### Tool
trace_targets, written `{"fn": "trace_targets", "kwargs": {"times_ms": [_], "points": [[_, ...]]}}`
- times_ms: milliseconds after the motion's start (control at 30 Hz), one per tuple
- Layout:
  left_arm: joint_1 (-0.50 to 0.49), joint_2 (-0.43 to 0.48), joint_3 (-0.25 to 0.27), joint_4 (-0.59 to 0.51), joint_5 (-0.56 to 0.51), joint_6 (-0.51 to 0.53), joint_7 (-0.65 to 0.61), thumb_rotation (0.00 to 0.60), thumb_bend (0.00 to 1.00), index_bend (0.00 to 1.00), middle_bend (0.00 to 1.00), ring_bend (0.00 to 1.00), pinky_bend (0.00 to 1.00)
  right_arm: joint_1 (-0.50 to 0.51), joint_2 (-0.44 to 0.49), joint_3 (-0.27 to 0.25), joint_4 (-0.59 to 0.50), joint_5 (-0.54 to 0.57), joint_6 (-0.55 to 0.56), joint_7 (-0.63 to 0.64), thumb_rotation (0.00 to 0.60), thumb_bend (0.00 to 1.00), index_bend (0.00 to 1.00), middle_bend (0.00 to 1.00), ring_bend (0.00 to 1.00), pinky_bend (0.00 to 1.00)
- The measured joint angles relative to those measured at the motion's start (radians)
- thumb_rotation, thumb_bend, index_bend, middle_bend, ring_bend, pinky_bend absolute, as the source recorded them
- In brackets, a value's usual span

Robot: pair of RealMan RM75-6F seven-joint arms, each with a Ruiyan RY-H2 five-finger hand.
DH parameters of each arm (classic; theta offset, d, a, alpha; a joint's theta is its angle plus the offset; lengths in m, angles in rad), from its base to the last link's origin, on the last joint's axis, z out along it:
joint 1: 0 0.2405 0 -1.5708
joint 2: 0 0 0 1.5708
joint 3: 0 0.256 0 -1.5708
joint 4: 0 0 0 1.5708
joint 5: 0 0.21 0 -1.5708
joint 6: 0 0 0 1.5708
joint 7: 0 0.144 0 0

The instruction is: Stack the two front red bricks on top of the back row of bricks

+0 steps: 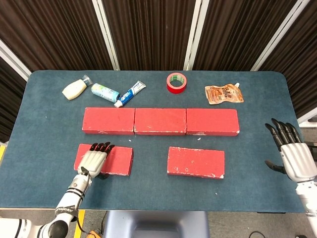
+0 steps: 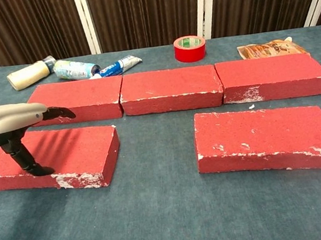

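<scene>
The left hand (image 1: 95, 159) extends forward palm down on its white-and-black forearm (image 1: 69, 198), fingers (image 2: 59, 113) straight and thumb (image 2: 27, 162) angled downward, while the right hand (image 1: 290, 151) is held open, dark fingers spread and pointing forward, grasping nothing.

1. Left hand (image 1: 93, 159): silver-grey back shell, black fingers.
2. Left forearm: white with black bands, small dark lettering, thin black cable along the wrist.
3. Right hand (image 1: 291, 151): same silver-grey shell, black fingers and thumb, white wrist section below.
</scene>
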Motion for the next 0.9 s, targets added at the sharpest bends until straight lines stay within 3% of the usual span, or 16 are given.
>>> {"fn": "trace_targets", "kwargs": {"times_ms": [200,567,900], "points": [[-0.028,-0.028,0.004,0.058,-0.021,-0.026,-0.013,0.6,0.22,0.0,0.0,0.0,0.02,0.002,-0.002,0.0,-0.001,0.006,-0.004,-0.003,0.6,0.0,0.0,0.03,0.01,0.0],[-0.079,-0.021,0.029,0.069,-0.125,-0.044,0.028,0.6,0.21,0.0,0.0,0.0,0.02,0.001,-0.009,0.001,0.008,0.023,-0.003,-0.008,0.6,0.0,0.0,0.03,0.01,0.0],[-0.105,-0.029,0.035,0.092,-0.136,-0.042,0.024,0.6,0.21,0.0,0.0,0.0,0.02,0.01,-0.022,-0.004,0.02,0.029,-0.024,-0.008,0.6,0.0,0.0,0.03,0.01,0.0]]}}
